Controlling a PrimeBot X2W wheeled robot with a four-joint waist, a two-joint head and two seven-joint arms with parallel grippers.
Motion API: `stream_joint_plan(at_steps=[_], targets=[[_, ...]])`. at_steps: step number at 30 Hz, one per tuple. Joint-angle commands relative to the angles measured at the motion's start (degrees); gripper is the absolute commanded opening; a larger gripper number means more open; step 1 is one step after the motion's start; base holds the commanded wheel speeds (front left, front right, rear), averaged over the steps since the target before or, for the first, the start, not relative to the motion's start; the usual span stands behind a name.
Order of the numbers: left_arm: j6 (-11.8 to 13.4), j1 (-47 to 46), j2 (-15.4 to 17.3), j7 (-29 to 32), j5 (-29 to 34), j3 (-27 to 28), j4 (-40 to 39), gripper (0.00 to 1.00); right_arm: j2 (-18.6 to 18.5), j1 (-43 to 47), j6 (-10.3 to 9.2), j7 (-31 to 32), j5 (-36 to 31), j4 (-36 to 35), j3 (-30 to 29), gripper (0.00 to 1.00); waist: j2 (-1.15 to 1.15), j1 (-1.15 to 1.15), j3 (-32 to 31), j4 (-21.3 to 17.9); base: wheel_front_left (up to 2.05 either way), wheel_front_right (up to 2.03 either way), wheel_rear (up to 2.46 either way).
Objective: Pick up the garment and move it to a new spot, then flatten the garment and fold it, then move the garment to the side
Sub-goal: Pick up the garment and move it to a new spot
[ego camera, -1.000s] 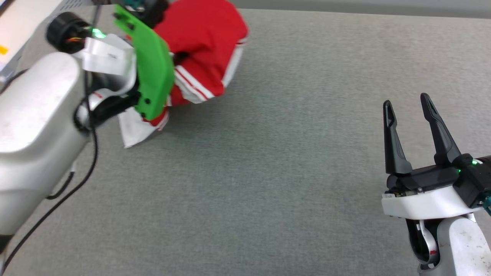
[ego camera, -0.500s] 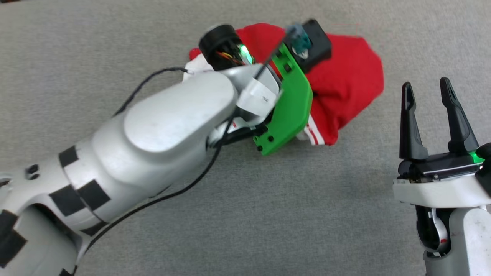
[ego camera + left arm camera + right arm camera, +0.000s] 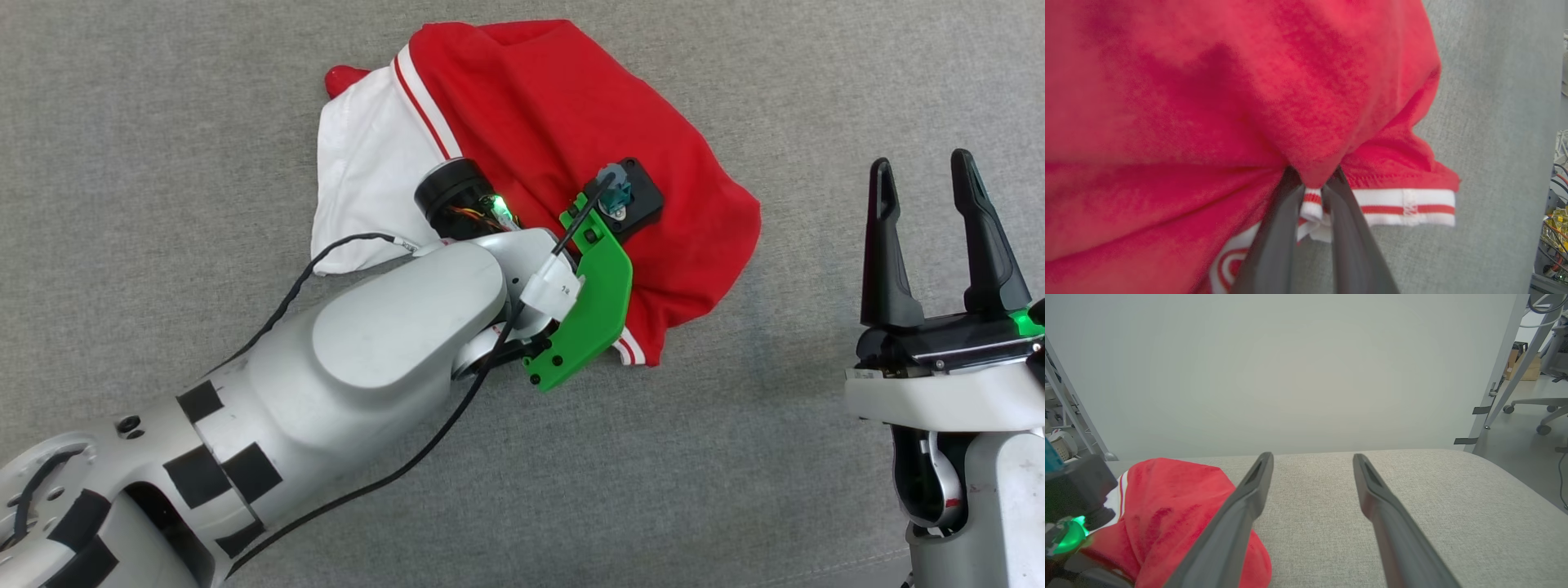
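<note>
Head view gives you the garment (image 3: 563, 114) lying crumpled on the grey padded surface (image 3: 735, 474), in the upper middle of the picture. Its red body faces up and one white sleeve (image 3: 359, 180) is spread out on the left side. Your left arm (image 3: 384, 343) reaches over it from the lower left, and the green plate (image 3: 592, 314) at the wrist covers the near edge of the cloth.

In the left wrist view you see the left gripper (image 3: 1314, 179) pressed nearly together on a fold of the red fabric. A small piece of the striped trim (image 3: 1408, 202) is pinched between the two dark fingers (image 3: 1274, 245), and the rest of that trim runs out to the right, over the grey surface.

Your right gripper (image 3: 920, 163) stands at the lower right in the head view, well apart from the garment. Its fingers are spread wide and they hold nothing.
</note>
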Motion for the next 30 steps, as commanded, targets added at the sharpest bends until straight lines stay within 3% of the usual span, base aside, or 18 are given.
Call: stream_joint_plan(at_steps=[1,8,15,22,30], targets=[[-0.16,3.71,-0.39,-1.35,0.18,-1.96,2.26,1.00,-0.04,-0.67,-0.05,-0.28,-0.56,0.22,-0.08,1.00,0.38,0.00,-1.15,1.03,0.00,0.00,0.00],[-0.16,2.23,-2.33,-16.25,0.30,-1.94,3.09,1.00,-0.04,2.29,-0.05,-0.28,-2.14,1.22,0.02,1.00,0.38,0.00,-8.43,4.17,0.00,0.00,0.00],[0.90,4.68,-1.06,-31.41,0.45,1.33,4.49,1.00,-0.04,6.98,-0.05,-0.28,-3.19,1.87,-0.97,1.00,0.38,0.00,-15.80,8.25,0.00,0.00,0.00],[8.37,9.26,2.38,-44.02,2.04,6.45,3.64,1.00,-0.04,10.19,-0.05,-0.28,-3.96,2.37,-1.55,1.00,0.38,0.00,-20.81,11.66,0.00,0.00,0.00],[18.61,18.75,7.87,-48.33,5.10,14.40,0.34,1.00,-0.04,12.56,-0.05,-0.28,-4.05,2.60,-1.90,1.00,0.38,0.00,-24.36,13.24,0.00,0.00,0.00]])
